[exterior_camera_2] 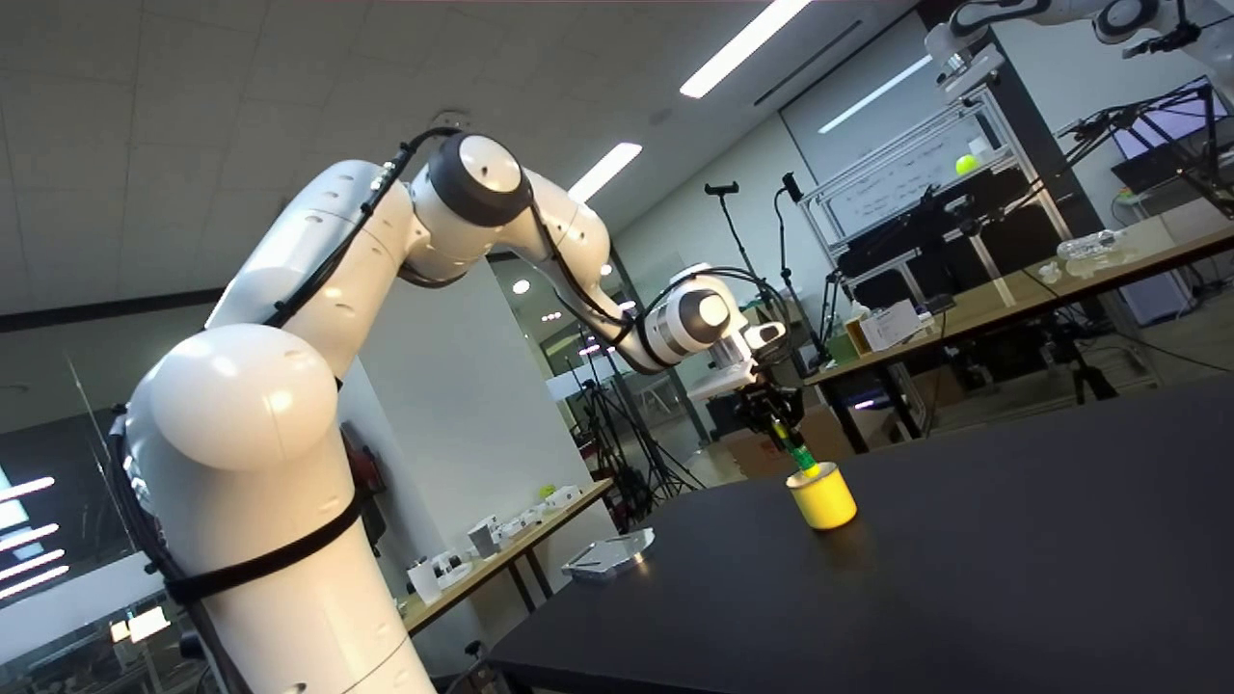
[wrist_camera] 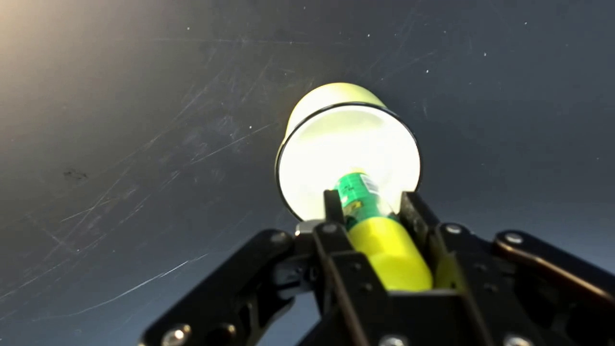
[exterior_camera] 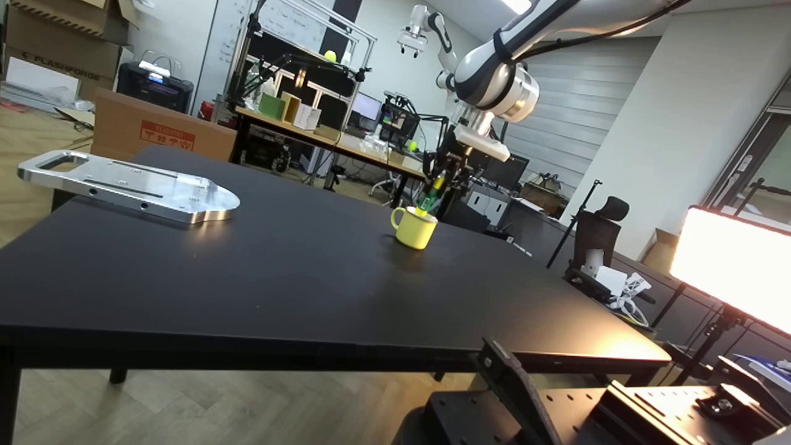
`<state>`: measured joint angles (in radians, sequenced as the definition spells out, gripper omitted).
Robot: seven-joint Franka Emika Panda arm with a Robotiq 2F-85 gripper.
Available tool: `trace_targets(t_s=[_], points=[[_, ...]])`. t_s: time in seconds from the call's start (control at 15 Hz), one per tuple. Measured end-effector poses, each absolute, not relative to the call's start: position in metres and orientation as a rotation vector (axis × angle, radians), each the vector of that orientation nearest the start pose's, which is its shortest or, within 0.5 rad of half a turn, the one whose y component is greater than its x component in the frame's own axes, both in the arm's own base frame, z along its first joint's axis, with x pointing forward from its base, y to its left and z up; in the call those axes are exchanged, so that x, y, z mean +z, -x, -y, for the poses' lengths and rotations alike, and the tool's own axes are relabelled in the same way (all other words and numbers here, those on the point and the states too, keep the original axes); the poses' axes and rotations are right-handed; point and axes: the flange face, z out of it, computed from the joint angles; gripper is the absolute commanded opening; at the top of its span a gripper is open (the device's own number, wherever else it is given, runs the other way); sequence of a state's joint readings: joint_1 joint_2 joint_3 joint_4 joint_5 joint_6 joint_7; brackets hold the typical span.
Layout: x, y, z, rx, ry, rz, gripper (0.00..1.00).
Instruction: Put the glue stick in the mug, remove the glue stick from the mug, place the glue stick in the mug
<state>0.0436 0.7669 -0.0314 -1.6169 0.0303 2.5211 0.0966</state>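
Note:
The yellow mug stands upright on the black table, with its handle on the left side in this exterior view; it also shows in an exterior view and in the wrist view. The green glue stick with a yellow cap is held tilted, its lower end inside the mug's mouth. It shows in both exterior views. My gripper is shut on the cap end, just above the mug's rim. In the exterior views my gripper partly hides the cap.
A silver metal plate with a handle slot lies on the black table, well away from the mug; it also shows in an exterior view. A bright light panel stands beyond the table's edge.

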Motion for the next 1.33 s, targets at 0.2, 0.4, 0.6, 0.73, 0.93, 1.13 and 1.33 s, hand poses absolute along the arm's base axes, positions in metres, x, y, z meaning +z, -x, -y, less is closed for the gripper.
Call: trace_targets(t_s=[0.2,0.4,0.6,0.73,0.93,1.13,1.33], points=[[0.175,-0.713,-0.008,-0.170,3.119,-0.176,0.09],[0.162,-0.718,-0.003,-0.114,3.124,-0.187,0.09],[0.149,-0.721,0.001,-0.035,3.131,-0.194,0.09],[0.143,-0.722,0.002,0.005,3.133,-0.195,0.09],[0.138,-0.725,0.001,0.031,3.134,-0.193,0.09],[0.136,-0.728,0.001,0.037,3.134,-0.192,0.09],[0.131,-0.730,0.001,0.038,3.136,-0.191,0.09]])
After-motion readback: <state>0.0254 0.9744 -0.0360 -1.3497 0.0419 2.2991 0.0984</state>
